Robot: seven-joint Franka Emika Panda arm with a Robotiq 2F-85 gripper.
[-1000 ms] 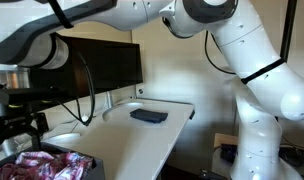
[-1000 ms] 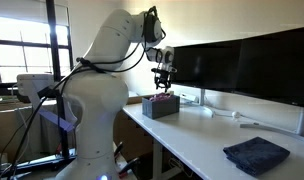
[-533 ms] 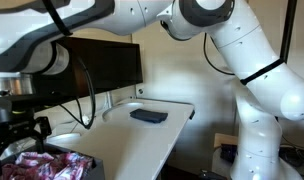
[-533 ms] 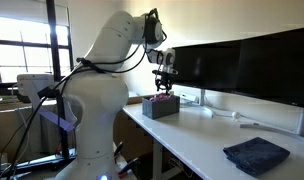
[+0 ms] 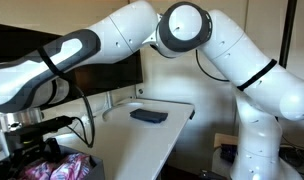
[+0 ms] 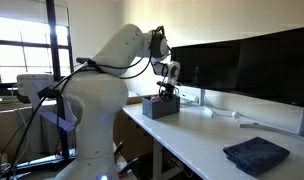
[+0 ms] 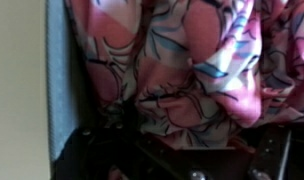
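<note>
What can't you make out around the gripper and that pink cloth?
- Gripper: too small in an exterior view to tell whether it touches the pink cloth.
- Wrist view: blurred; the cloth fills it, and the fingers are only dark shapes at the bottom edge.

Wrist view blurry: pink patterned cloth (image 7: 192, 60) fills it, fingers lost in the dark bottom strip. In an exterior view the cloth (image 5: 57, 168) runs off the bottom edge. In the other exterior view the hand (image 6: 167, 94) is too small to read its spread.
</note>
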